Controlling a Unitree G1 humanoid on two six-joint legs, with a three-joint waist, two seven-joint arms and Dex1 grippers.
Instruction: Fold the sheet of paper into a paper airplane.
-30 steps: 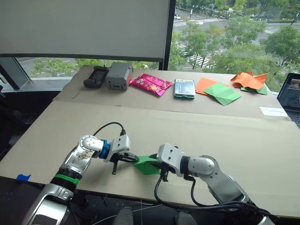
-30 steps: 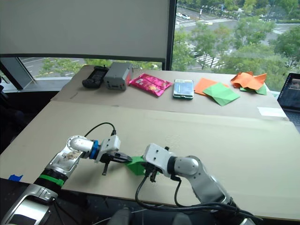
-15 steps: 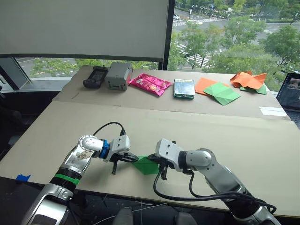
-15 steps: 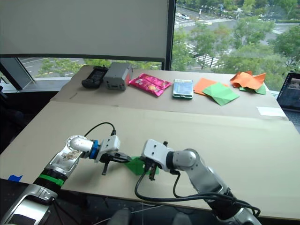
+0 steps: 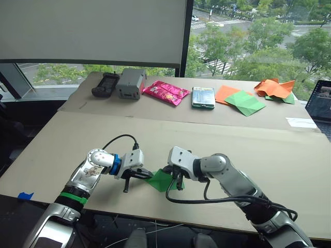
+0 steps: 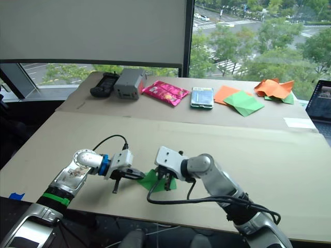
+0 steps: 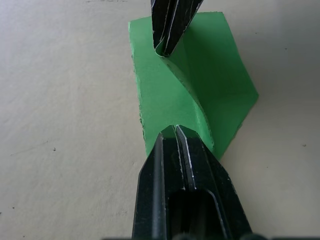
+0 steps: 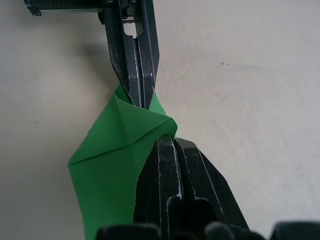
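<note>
Paper (image 5: 161,181): bright green, folded into a layered wedge with creases; it lies at the near edge of the table (image 5: 217,144), between the two grippers, one end lifted off the surface.
Left gripper (image 5: 146,175): fingers pinched tight together on the paper's left end; in the left wrist view the green sheet runs out from between the closed tips (image 7: 175,135).
Right gripper (image 6: 166,182): fingers also closed, clamped on the paper's right side; the right wrist view shows a folded corner curling against the black fingertips (image 8: 165,145).
Grippers to each other: they face one another across the paper, tips near but apart, each showing in the other's wrist view.
Back of table, from the robot's left to right: a black device (image 5: 105,84), a grey box (image 5: 131,82), a pink snack bag (image 5: 166,92), a small flat box with a pale top, a flat orange sheet (image 5: 227,93), a paler green folded diamond (image 5: 245,103), crumpled orange paper (image 5: 274,88).
Far right: a white slip (image 5: 301,123) on the table, and a laptop (image 5: 320,101) at the picture's edge.
Blue tape (image 5: 25,196): on the table's near left corner.
</note>
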